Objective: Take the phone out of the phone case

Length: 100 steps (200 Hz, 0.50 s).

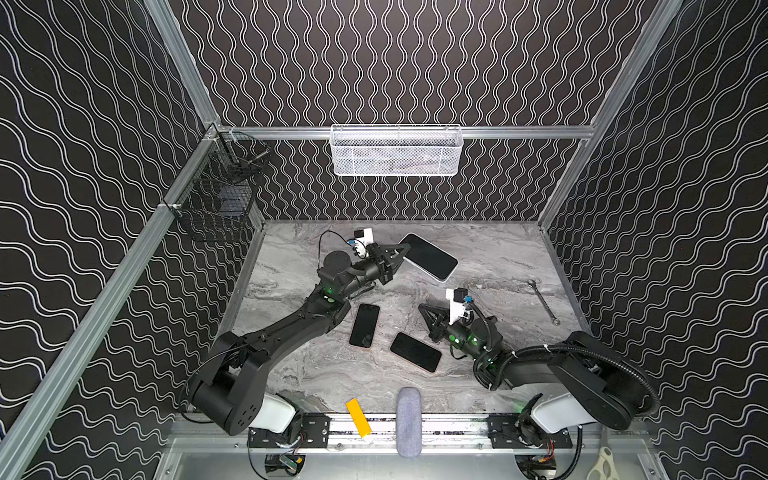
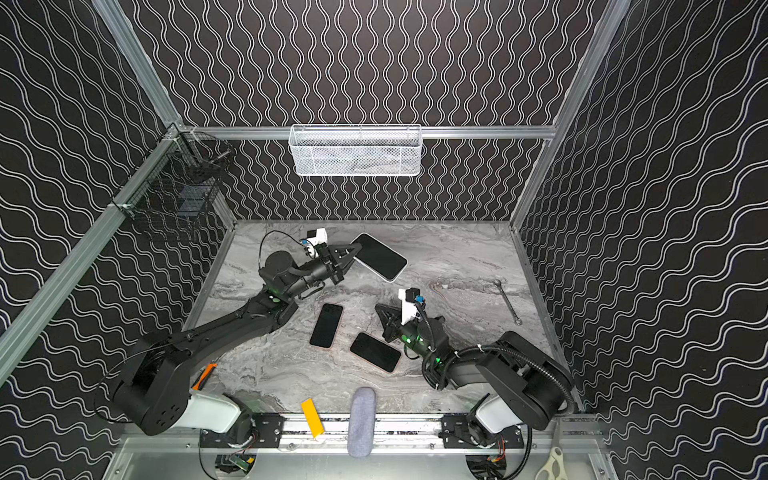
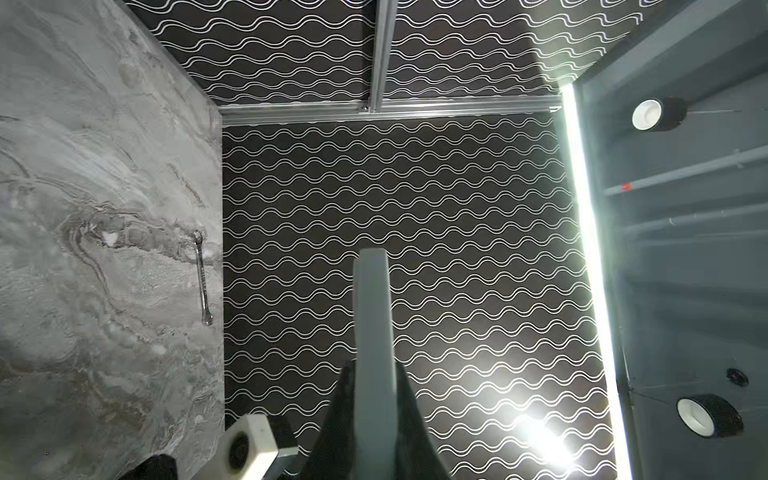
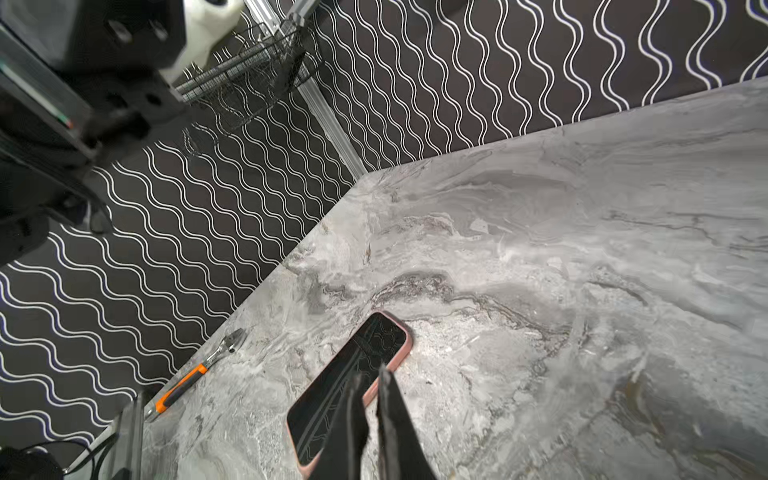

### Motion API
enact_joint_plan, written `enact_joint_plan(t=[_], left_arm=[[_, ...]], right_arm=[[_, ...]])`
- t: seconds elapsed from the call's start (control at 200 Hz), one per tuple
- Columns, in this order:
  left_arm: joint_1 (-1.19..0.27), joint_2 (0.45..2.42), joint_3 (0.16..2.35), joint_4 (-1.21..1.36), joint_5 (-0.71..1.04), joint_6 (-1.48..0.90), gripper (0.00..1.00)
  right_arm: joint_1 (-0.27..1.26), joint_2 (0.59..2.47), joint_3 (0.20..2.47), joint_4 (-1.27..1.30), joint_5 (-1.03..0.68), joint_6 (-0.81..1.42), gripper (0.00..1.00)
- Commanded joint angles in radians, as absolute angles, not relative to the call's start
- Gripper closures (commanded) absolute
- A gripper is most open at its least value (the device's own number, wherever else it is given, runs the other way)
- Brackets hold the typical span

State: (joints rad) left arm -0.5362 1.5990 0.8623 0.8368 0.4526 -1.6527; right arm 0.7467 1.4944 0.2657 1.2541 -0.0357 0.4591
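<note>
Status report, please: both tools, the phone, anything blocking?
Left tool shut on white-edged phone, held above table. Right tool shut, empty. Two pink-cased phones lie flat, both cased. Nothing in the way.

centre: cased phones (image 1: 365,325) | right edge: wrench (image 1: 543,301) | rear-right table (image 1: 507,253): free

This is a purpose-built robot test cell, the lab kind. Aluminium framing (image 1: 282,133) boxes in walls (image 1: 395,62) papered with a black wave pattern around a marble-look surface (image 1: 498,257). Two robot arms (image 1: 291,324) are bolted to a rail (image 1: 453,428) well in front of the left jaws; a white mesh basket (image 1: 395,151) hangs on the wall beyond them, and a bright light strip (image 3: 582,208) edges one wall.
</note>
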Motion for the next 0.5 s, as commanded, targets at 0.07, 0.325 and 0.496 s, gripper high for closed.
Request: enact_joint_plan(t=[0.07, 0.325, 0.496], left_arm=[[-0.535, 1.600, 0.870, 0.931, 0.450, -1.657, 1.00], [-0.536, 1.622, 0.874, 0.929, 0.451, -1.592, 1.00], [-0.534, 1.620, 0.885, 0.892, 0.455, -1.510, 1.00]], right_arm=[[0.749, 1.478, 0.261, 1.266, -0.062, 0.466, 0.86], [0.735, 1.325, 0.285, 1.133, -0.197, 0.524, 0.76], [0.687, 1.172, 0.346, 0.874, -0.341, 0.503, 0.68]])
